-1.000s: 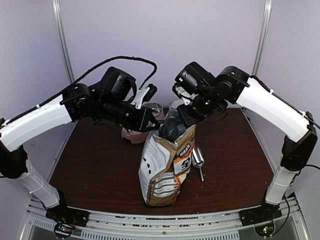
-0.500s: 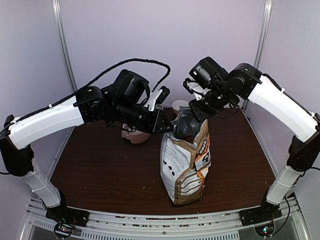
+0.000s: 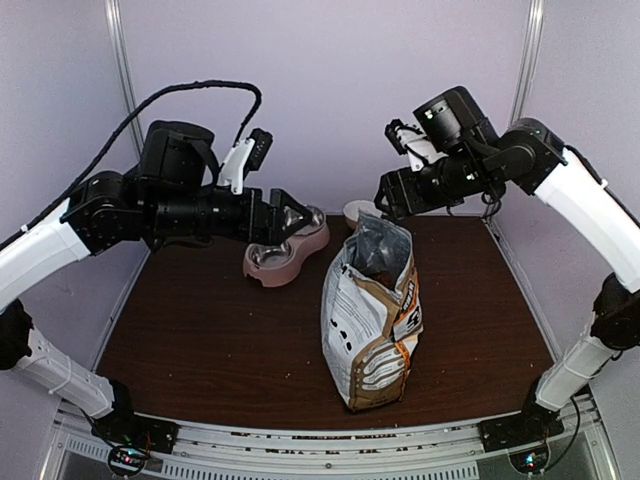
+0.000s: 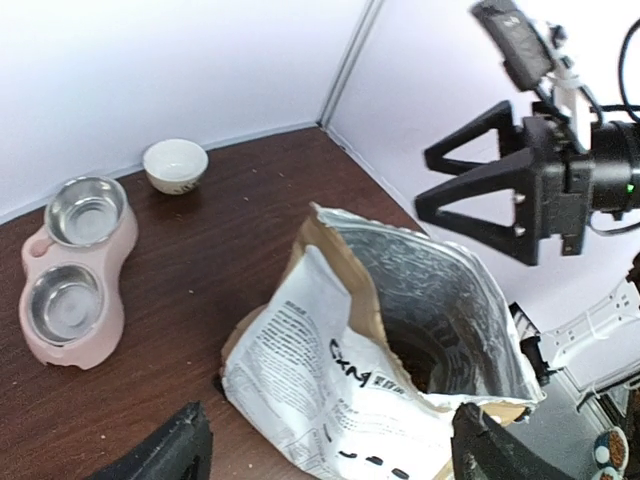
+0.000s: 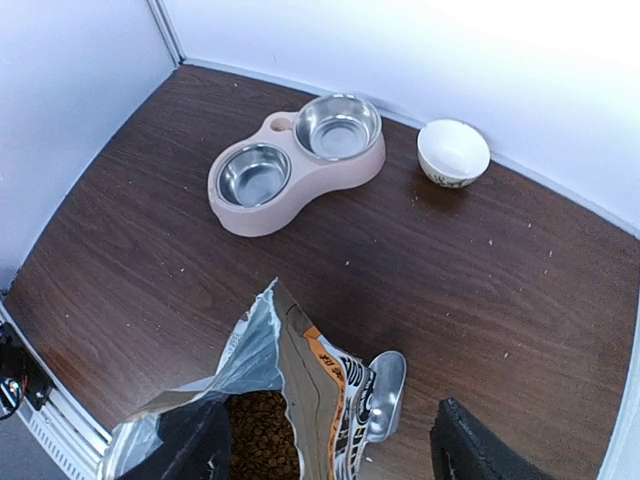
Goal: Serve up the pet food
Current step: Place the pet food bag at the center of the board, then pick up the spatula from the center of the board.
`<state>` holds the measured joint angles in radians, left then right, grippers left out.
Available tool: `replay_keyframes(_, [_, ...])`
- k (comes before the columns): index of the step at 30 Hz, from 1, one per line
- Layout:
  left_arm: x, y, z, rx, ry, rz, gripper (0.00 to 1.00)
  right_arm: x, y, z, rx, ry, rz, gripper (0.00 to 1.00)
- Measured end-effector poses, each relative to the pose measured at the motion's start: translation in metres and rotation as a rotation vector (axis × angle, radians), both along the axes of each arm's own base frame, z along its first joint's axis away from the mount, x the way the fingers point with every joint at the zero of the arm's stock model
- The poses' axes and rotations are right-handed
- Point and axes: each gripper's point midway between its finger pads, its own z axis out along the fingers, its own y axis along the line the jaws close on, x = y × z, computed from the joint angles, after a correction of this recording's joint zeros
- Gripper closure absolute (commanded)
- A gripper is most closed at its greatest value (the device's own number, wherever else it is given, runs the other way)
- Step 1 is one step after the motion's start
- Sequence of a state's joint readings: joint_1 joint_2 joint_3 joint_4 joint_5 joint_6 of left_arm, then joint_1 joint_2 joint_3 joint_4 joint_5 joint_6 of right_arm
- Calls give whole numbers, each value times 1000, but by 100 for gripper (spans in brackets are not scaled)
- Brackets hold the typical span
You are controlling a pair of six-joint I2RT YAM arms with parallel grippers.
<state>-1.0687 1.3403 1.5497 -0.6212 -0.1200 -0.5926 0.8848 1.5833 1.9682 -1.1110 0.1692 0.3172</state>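
Standing open bag (image 3: 370, 330), pet food (image 5: 262, 428) inside.

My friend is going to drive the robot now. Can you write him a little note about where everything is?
Left gripper and right gripper: both open, empty, either side of the bag.
Bag upright, top open, pet food inside. Scoop lies beside it. Pink feeder sits further back, both bowls empty.
Done: bag opened. Left: scoop food into the feeder.
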Motion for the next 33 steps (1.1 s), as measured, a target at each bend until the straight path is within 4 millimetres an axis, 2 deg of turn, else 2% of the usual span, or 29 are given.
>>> replay_keyframes(3, [1,23,0,25,-29,57,15,-5,-12,21,52,-38,-13,19])
replay_keyframes(6, [9,49,-14,58,-24,106,15,-7,-28,34,91,-69,-39,16])
replay_keyframes(9, [34,85,-41,108,19,208,15,-4,-54,32,118,-76,-101,14])
replay_keyframes(11, [52,111,-65,148,61,284,15,-1,-73,21,131,-67,-147,14])
replay_keyframes(14, [70,142,-106,194,142,357,16,6,-97,-10,136,-25,-216,13])
replay_keyframes(18, [80,172,-163,215,267,404,16,15,-120,-76,124,81,-295,14])
replay_keyframes(20, [81,180,-179,218,304,417,16,17,-124,-113,103,143,-313,14])
replay_keyframes(22, [82,181,-188,211,318,415,16,16,-120,-145,96,201,-305,15])
replay_keyframes(27, [84,174,-195,172,311,392,15,14,-102,-217,79,345,-268,17])
replay_keyframes(29, [84,173,-201,162,313,390,15,17,-95,-237,79,381,-253,17])
replay_keyframes(33, [78,176,-209,150,318,396,14,23,-81,-258,82,413,-222,17])
